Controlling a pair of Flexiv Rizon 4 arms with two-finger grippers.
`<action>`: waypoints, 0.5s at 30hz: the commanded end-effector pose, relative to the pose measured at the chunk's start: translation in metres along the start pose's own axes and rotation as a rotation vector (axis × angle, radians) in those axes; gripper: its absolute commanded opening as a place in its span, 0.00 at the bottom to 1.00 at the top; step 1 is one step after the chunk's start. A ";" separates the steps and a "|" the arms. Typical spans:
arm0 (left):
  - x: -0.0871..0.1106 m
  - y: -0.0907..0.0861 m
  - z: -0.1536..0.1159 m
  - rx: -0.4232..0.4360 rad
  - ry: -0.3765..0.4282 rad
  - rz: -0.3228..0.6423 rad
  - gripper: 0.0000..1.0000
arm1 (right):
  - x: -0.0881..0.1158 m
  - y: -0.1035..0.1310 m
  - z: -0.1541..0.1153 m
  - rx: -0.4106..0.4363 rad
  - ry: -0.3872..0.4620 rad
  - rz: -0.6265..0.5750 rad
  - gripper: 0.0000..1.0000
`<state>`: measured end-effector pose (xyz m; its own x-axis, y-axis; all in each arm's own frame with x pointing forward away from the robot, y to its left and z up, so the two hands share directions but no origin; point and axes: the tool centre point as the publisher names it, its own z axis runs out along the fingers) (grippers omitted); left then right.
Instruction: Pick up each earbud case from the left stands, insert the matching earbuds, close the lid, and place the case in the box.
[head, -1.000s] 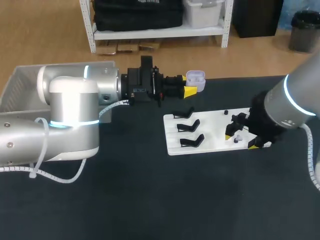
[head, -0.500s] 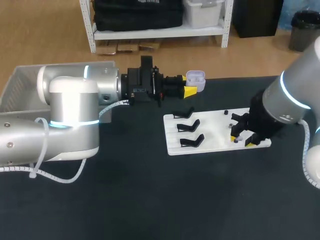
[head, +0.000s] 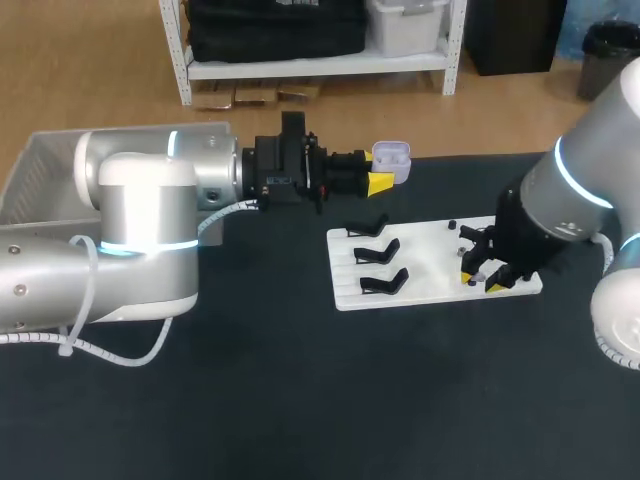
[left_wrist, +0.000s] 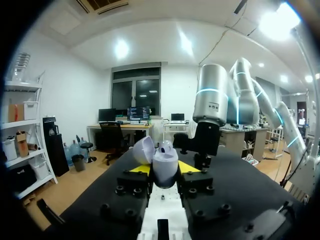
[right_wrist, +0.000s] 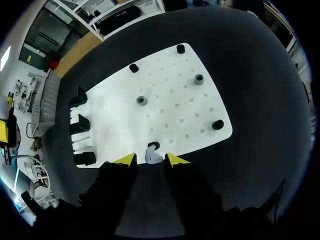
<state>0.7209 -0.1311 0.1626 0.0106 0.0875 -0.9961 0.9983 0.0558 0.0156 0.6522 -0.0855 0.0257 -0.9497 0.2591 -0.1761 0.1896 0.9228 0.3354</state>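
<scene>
Roughly, box (head: 38, 170) sits far behind L gripper (head: 381, 183), beside the L arm. That gripper is clamped on the case (left_wrist: 165, 167), a yellow tip on each side, lid (left_wrist: 143, 149) swung open. Ahead of it lies the white board (head: 430, 265) w/ black stands (head: 378, 262) on the end nearer it. R gripper (right_wrist: 150, 160) hangs over the board's other end, fingers apart. Earbud (right_wrist: 153, 155) sits between the tips, not pinched, w/ small pegs (right_wrist: 142, 100) ahead of them
</scene>
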 end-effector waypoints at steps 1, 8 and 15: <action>0.001 0.000 0.000 -0.001 -0.003 0.002 0.00 | -0.003 0.002 0.000 0.005 0.006 0.001 0.17; 0.001 0.000 0.000 -0.001 -0.003 0.002 0.00 | -0.001 0.001 0.002 0.012 0.010 0.006 0.10; 0.001 0.000 0.000 -0.001 -0.003 0.002 0.00 | -0.001 0.000 -0.002 0.018 0.012 0.015 0.00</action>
<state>0.7209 -0.1311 0.1626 0.0106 0.0875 -0.9961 0.9983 0.0558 0.0156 0.6531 -0.0851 0.0256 -0.9492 0.2692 -0.1628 0.2065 0.9235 0.3233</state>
